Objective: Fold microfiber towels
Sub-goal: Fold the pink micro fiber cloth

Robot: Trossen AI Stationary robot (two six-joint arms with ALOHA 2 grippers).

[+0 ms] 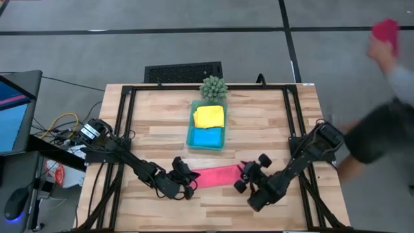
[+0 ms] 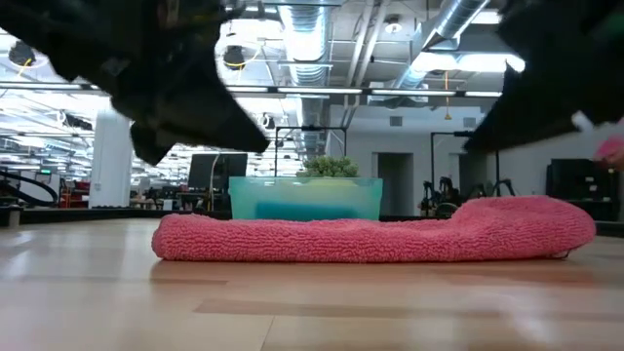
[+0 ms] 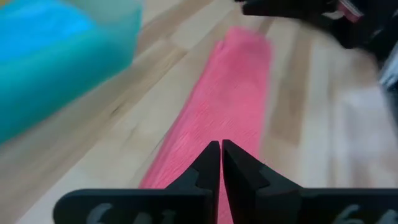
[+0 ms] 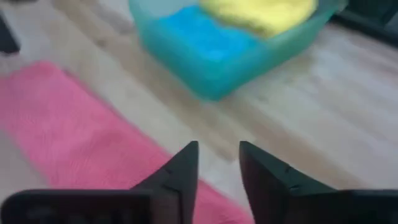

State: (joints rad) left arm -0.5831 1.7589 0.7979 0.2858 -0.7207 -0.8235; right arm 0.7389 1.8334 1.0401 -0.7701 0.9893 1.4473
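Across the front half of the wooden tabletop (image 1: 155,123), a pink towel (image 1: 217,175) is lying folded into a long narrow strip, running from about 9 o'clock to 3 o'clock between the two arms. In the low view the same strip (image 2: 370,234) is resting flat on the wood, its right end bulging a little higher.

At the strip's 9 o'clock end the left end effector (image 1: 191,182) is sitting with its fingers (image 3: 211,163) pressed together; in its own wrist view they are closing on nothing, with the pink cloth (image 3: 217,118) stretching away beyond the tips. Whether the tips are touching the cloth cannot be told.

At the 3 o'clock end the right end effector (image 1: 244,175) is low down just beside the towel's edge. Its two fingers (image 4: 183,165) are standing slightly apart with a clear gap, holding nothing, and the pink fabric (image 4: 68,124) is lying below and to one side of them.

Toward 12 o'clock from the pink strip, a teal tray (image 1: 189,134) is holding a folded yellow towel (image 1: 209,116) at its far end and a folded blue towel (image 1: 208,137) at its near end. A small spiky green plant (image 1: 213,87) is standing just past the tray at 12 o'clock.

Off the tabletop near 2 o'clock, a blurred person (image 1: 381,123) is showing, with something pink (image 1: 386,29) at the raised hand.
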